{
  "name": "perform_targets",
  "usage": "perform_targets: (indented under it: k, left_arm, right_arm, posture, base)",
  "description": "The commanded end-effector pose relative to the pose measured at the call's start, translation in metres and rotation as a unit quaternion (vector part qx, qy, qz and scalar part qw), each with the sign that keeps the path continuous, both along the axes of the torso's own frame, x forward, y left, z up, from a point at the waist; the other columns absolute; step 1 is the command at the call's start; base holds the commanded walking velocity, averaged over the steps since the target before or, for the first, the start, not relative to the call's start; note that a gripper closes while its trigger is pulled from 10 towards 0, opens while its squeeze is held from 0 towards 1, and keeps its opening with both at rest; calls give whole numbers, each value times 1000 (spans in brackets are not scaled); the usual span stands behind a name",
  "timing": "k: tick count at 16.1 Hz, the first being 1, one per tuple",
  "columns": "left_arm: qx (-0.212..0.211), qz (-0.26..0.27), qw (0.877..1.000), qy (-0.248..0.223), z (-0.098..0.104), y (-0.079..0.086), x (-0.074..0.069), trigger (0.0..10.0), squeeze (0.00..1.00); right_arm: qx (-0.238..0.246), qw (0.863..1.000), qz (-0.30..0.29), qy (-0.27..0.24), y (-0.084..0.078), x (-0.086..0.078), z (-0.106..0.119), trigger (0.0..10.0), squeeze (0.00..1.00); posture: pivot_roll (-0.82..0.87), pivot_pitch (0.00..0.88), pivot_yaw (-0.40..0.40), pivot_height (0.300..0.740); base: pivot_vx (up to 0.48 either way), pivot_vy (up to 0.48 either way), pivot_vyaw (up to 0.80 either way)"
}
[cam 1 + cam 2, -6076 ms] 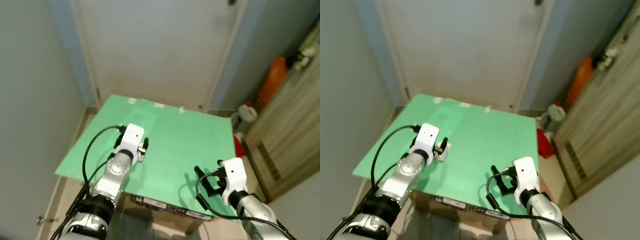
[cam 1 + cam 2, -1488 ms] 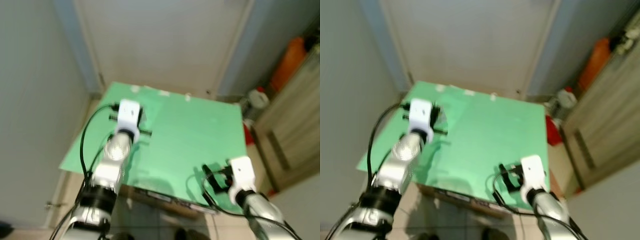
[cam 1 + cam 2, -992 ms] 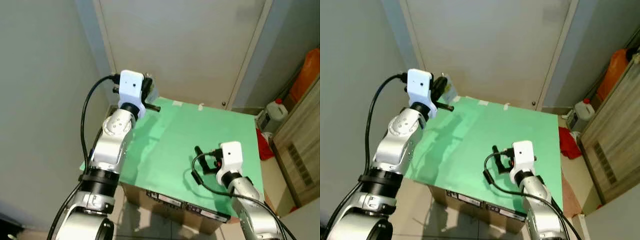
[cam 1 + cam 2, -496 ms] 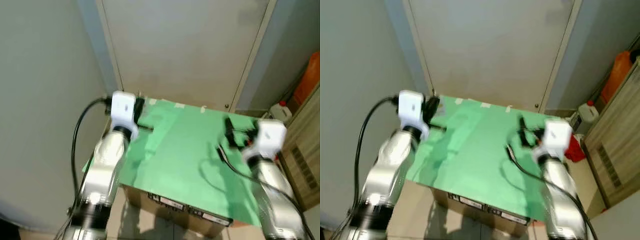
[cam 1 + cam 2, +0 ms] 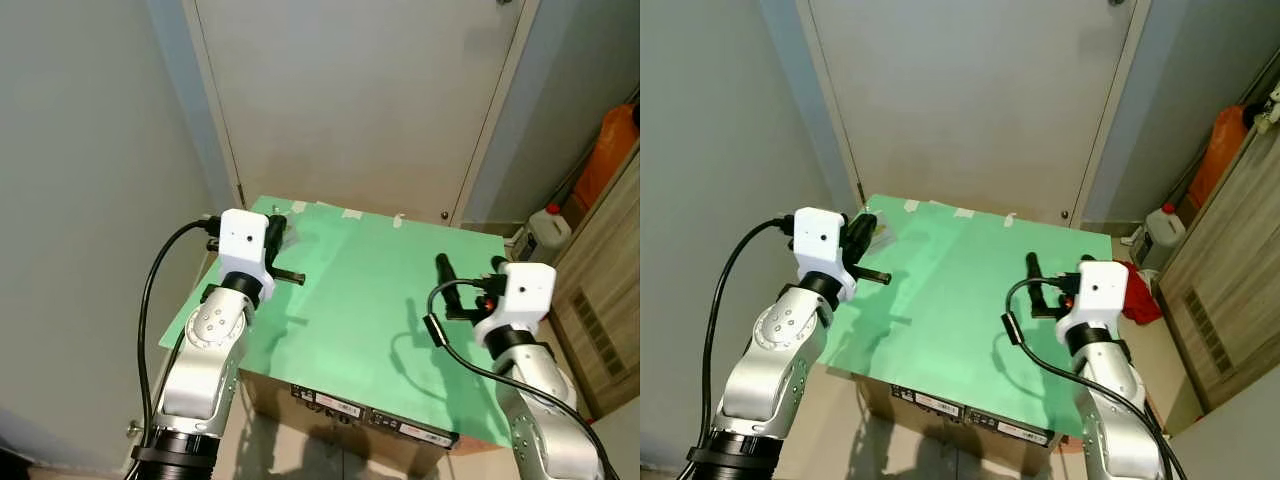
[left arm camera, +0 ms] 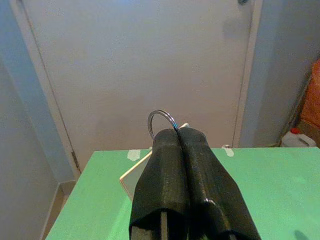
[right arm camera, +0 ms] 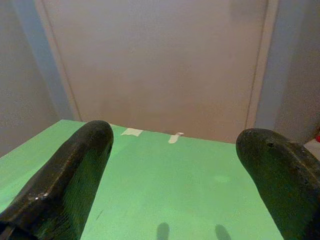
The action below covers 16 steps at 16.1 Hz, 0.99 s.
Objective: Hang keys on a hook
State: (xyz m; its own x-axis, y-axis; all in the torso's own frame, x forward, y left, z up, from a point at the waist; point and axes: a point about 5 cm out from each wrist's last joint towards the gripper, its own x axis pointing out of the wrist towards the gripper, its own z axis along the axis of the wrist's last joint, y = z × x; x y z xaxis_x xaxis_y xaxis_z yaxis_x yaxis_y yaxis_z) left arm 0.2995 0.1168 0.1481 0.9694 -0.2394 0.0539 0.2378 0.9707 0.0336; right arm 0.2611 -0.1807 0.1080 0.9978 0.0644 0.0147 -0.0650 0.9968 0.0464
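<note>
My left gripper hangs above the far left corner of the green tabletop, shut on the keys. In the left wrist view a silver key ring sticks out past the closed fingertips, and a pale flat tag hangs beside them. My right gripper floats over the right side of the tabletop; its fingers stand wide open with nothing between them. A small dark fitting sits at the top edge of the white door; I cannot tell what it is.
The green top lies on a cardboard box set against the door. A grey wall closes the left side. At the right stand a wooden cabinet, a white jug and an orange container.
The left gripper has risen off the tabletop with the keys in it. The right arm has swung up. The camera has turned slightly to the left.
</note>
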Motion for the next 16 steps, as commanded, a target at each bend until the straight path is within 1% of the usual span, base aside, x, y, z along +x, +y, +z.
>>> perform_targets:
  k: [1, 5, 6, 10, 16]
  left_arm:
    - [-3, 5, 1000, -8, 6, 2, 1, 0, 0]
    - [-12, 10, 1000, -7, 6, 3, 1, 0, 0]
    - [-15, 13, 1000, -9, 7, 4, 2, 0, 0]
    - [-23, 15, 1000, -14, 9, 6, 3, 0, 0]
    - [-11, 12, 1000, -12, 8, 5, 5, 0, 0]
  right_arm:
    - [-4, 1000, 9, 6, 3, 2, 0, 10000, 0]
    - [-4, 1000, 21, 17, 9, 3, -6, 10000, 0]
    - [-4, 1000, 22, 18, 9, 3, -6, 10000, 0]
    - [-2, 999, 25, 23, 12, 3, -9, 10000, 0]
    - [-3, 999, 29, 30, 15, 3, -13, 10000, 0]
  posture:
    - [-64, 0, 48, 740]
    - [-58, 0, 40, 740]
    - [-59, 0, 43, 740]
    - [-59, 0, 46, 740]
    - [-62, 0, 53, 740]
  base:
    - [0, 0, 0]
    - [0, 0, 0]
    - [0, -259, 0]
    - [0, -444, 0]
    - [0, -461, 0]
